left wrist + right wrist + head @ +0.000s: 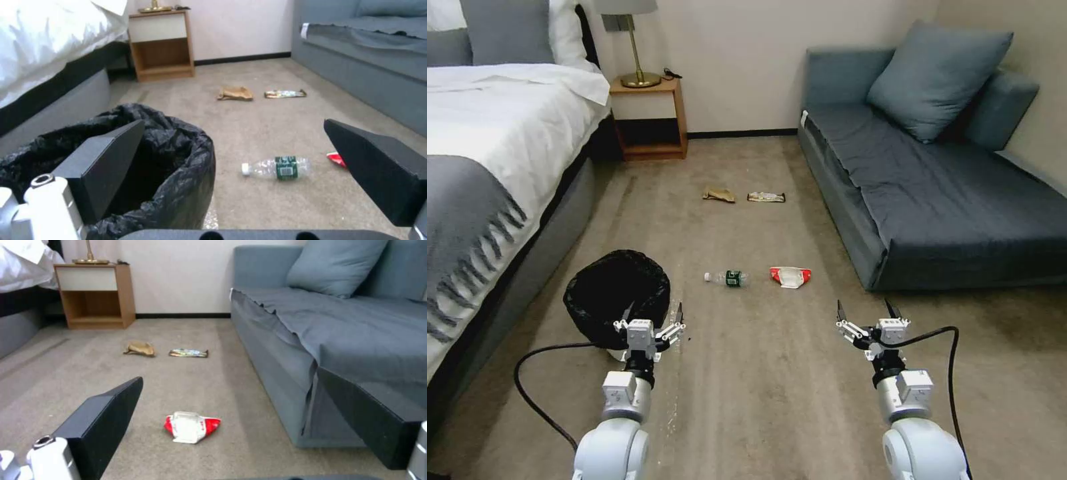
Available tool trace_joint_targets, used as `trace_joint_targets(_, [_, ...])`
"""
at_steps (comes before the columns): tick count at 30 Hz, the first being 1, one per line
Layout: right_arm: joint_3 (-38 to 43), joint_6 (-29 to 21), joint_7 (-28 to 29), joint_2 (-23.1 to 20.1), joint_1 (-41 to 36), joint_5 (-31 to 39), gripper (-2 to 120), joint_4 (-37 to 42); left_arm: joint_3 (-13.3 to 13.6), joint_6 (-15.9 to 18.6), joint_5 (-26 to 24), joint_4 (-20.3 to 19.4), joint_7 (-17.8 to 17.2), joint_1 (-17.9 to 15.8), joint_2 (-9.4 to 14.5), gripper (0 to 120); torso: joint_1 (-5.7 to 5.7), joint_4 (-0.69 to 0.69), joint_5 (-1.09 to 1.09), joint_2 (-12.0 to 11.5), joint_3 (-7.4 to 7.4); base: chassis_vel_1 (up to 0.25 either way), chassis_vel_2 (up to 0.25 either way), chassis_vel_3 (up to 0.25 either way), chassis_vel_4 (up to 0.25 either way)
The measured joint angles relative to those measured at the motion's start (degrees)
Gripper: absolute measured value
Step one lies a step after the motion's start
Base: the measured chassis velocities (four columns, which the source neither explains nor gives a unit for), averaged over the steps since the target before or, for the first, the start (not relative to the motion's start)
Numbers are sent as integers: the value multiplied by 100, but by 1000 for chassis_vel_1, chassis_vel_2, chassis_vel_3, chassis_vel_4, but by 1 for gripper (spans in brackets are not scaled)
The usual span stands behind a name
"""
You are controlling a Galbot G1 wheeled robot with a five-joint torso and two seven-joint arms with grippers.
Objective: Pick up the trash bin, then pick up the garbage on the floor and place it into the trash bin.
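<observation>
Left gripper is held level, well above the carpet, black wedge-shaped fingers spread wide apart, nothing between them. It sits at the near right edge of the trash bin; in the left wrist view one finger overlaps the bin's rim, contact cannot be told. Bin is round, standing upright on the floor beside the bed, wrapped in a crinkly glossy black plastic bag that drapes over the rim.

Right gripper hovers over bare carpet near the sofa corner, fingers also wide apart and empty. White metal wrists, black cables looping off both arms.

Garbage lies ahead on the carpet in two loose rows. Near row: clear plastic bottle on its side, white cap, green label; just right of it a crumpled red-and-white packet. Far row, well apart from the near one: crumpled tan wrapper and a flat dark-and-gold snack bar wrapper, side by side.

Carpet is short-pile beige. Bed on the left with white sheets and a grey fringed throw. Wooden nightstand with a brass lamp against the wall. Grey-blue fabric sofa on the right with a square cushion.
</observation>
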Motion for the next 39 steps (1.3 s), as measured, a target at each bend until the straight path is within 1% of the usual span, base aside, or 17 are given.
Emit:
trace_joint_targets(6, [-17, -112, 8, -33, -58, 98, 100, 94, -50, 43, -109, -64, -39, 13, 36, 98, 0, 0, 0, 0, 0, 0, 0, 0, 0])
trace_joint_targets(10, [-128, -875, 128, -255, -458, 720, 100, 765, -398, 318, -794, -456, -406, 97, 252, 96, 0, 0, -1, 0, 0, 0, 0, 0, 0])
trace_joint_targets(11, [-128, -875, 128, -255, -458, 720, 100, 765, -398, 318, -794, -456, -406, 97, 252, 96, 0, 0, -1, 0, 0, 0, 0, 0, 0])
trace_joint_targets(14, [-217, -1450, 218, -424, -758, 1192, 100, 1272, -653, 529, -1306, -749, -687, 163, 410, 96, 0, 0, -1, 0, 0, 0, 0, 0, 0])
trace_joint_targets(15, [-265, -1786, 267, -522, -931, 1462, 100, 1561, -796, 646, -1599, -919, -845, 202, 500, 95, 0, 0, -1, 0, 0, 0, 0, 0, 0])
trace_joint_targets(16, [-265, -1786, 267, -522, -931, 1462, 100, 1561, -796, 646, -1599, -919, -845, 202, 500, 95, 0, 0, -1, 0, 0, 0, 0, 0, 0])
trace_joint_targets(18, [-306, -2046, 305, -598, -1071, 1677, 100, 1796, -959, 779, -1929, -1105, -1023, 242, 604, 95, 0, 0, -2, 0, 0, 0, 0, 0, 0])
trace_joint_targets(20, [-319, -2133, 322, -621, -1113, 1747, 100, 1864, -1177, 956, -2365, -1354, -1255, 297, 741, 94, 0, 0, 0, 0, 0, 0, 0, 0, 0])
trace_joint_targets(21, [-319, -2133, 322, -621, -1113, 1747, 100, 1864, -1177, 956, -2365, -1354, -1255, 297, 741, 94, 0, 0, 0, 0, 0, 0, 0, 0, 0])
trace_joint_targets(25, [-296, -2135, 293, -640, -1093, 1828, 100, 1844, -1517, 1235, -3052, -1744, -1625, 386, 954, 94, 0, -1, 0, 0, 0, 0, 0, 0, 0])
trace_joint_targets(26, [-296, -2135, 293, -640, -1093, 1828, 100, 1844, -1517, 1235, -3052, -1744, -1625, 386, 954, 94, 0, -1, 0, 0, 0, 0, 0, 0, 0])
trace_joint_targets(28, [-74, -2078, 119, -869, -827, 2204, 100, 1588, -1698, 1378, -3419, -1951, -1821, 431, 1070, 93, 0, 0, 0, 0, 0, 0, 0, 0, 0])
trace_joint_targets(29, [-37, -2029, 61, -932, -709, 2311, 100, 1514, -1761, 1431, -3577, -1942, -1889, 400, 1179, 93, 0, 5, 4, 0, -1, 0, 0, 0, 0])
trace_joint_targets(30, [-27, -2000, 37, -959, -657, 2355, 100, 1469, -1810, 1468, -3689, -1735, -1934, 322, 1352, 93, 0, -2, 4, 0, 0, 0, 0, 0, 0])
trace_joint_targets(33, [-26, -1966, 23, -978, -621, 2377, 100, 1447, -1820, 1481, -3770, -1579, -1953, 283, 1449, 93, 0, 0, -5, 0, 0, 0, 0, 0, 0])
trace_joint_targets(35, [-27, -1943, 21, -985, -619, 2380, 100, 1432, -1827, 1481, -3791, -1479, -1959, 266, 1490, 91, 0, -1, 2, 0, 0, 0, 0, 0, 0])
trace_joint_targets(39, [-25, -1902, 21, -992, -638, 2381, 100, 1431, -1818, 1476, -3791, -1370, -1959, 263, 1514, 90, 0, 0, 1, 0, 0, 0, 0, 0, 0])
